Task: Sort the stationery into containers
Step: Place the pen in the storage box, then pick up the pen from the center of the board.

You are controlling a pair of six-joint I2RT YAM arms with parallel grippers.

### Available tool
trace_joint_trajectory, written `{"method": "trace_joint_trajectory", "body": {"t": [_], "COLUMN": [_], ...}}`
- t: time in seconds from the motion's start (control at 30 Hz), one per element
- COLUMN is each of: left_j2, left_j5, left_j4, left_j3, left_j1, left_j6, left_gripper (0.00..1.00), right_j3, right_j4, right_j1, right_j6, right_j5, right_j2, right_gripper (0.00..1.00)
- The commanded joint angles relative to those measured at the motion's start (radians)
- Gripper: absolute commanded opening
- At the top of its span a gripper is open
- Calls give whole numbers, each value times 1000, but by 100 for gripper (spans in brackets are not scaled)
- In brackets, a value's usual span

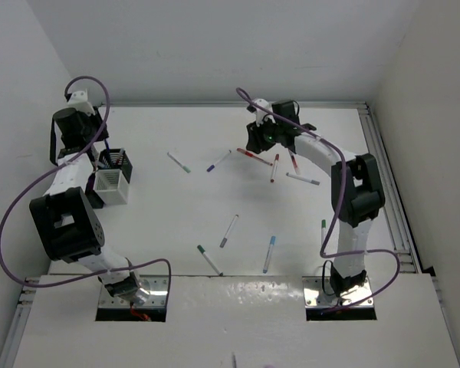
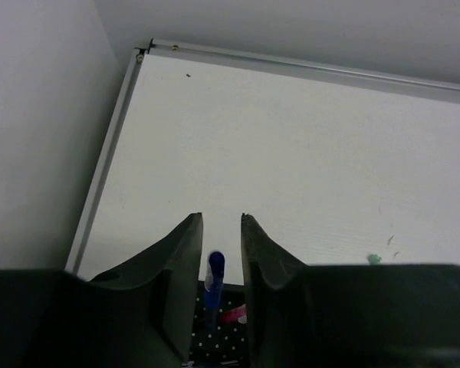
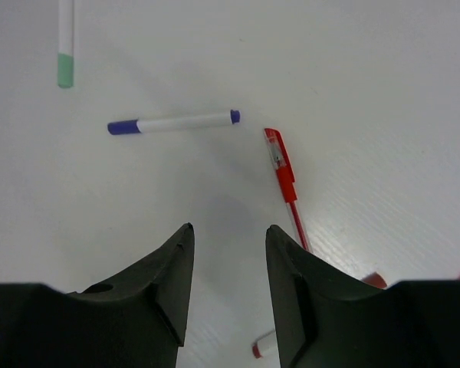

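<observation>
The red pen (image 3: 286, 182) looks light, stiff and roll-prone, best pinched mid-barrel by the half-open, empty right pincer (image 3: 228, 228); the left pincer (image 2: 221, 217) stands narrowly parted.

1. The flat white tabletop (image 1: 176, 222) is plain.
2. The square mesh pen holder (image 1: 111, 186) is white. The square mesh desk holder (image 1: 116, 161) is black, and its mesh reads as pale dots.
3. The thin capped pen (image 2: 213, 277) is blue; the small stick (image 2: 234, 314) is pink.
4. The thin white-barrelled marker (image 3: 172, 123) has purple ends.
5. The slim clip pen (image 3: 282, 172) is red.
6. The white marker (image 3: 65, 46) has a pale green cap.
7. The looping arm cable (image 1: 15, 207) is purple.
</observation>
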Motion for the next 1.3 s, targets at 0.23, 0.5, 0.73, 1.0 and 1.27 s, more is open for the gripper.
{"method": "trace_joint_trajectory", "body": {"t": [0.23, 0.5, 0.73, 1.0, 1.27], "left_j2": [-70, -154, -212, -222, -263], "left_j5": [52, 149, 173, 285, 356], "left_j4": [87, 30, -28, -80, -86], "left_j3": [-81, -43, 3, 54, 31], "left_j1": [30, 31, 36, 37, 40], "left_j6": [-61, -115, -152, -178, -178], "left_gripper": [58, 61, 62, 62, 63], "right_j3": [206, 233, 295, 410, 350], "right_j4": [-98, -98, -195, -405, -438], "right_j1": [-9, -4, -24, -27, -1], "right_j6": [-223, -307, -376, -529, -524], "right_j5": [-27, 34, 58, 72, -17], "right_j2": [193, 264, 334, 417, 333], "right_gripper": [45, 41, 40, 29, 0]}}
